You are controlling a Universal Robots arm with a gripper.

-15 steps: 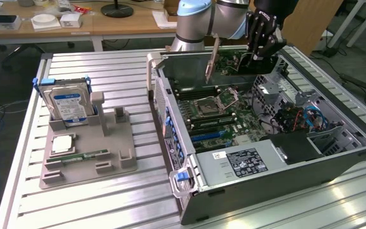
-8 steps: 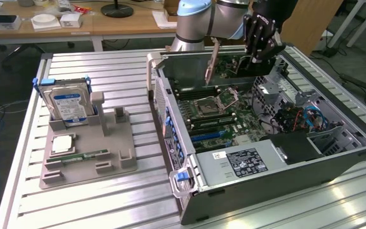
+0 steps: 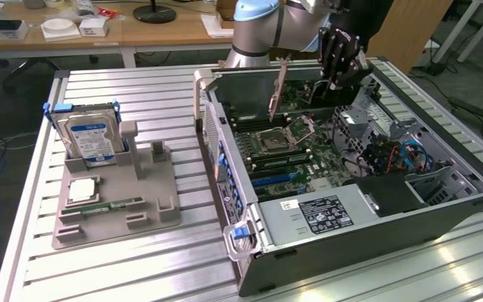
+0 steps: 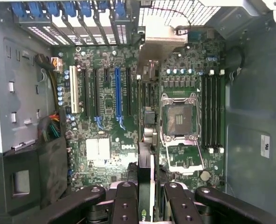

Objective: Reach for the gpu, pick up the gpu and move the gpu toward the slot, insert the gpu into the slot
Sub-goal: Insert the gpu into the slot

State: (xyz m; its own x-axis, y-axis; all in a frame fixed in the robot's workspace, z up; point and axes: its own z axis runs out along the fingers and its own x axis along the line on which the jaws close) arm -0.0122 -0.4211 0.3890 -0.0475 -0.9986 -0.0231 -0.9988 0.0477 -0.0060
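Table [image 3: 141,270] ribbed bare metal; case [image 3: 376,245] grey matt metal; holder [image 3: 153,189] grey matt plastic; gripper [image 4: 147,205] matt black; graphics card [image 4: 146,179] dark, dull.

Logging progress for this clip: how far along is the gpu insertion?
Done: the gpu is picked up, clamped in the end effector. In hand: it hangs over the motherboard inside the open case. Left: seating it; the visible slots stand empty.
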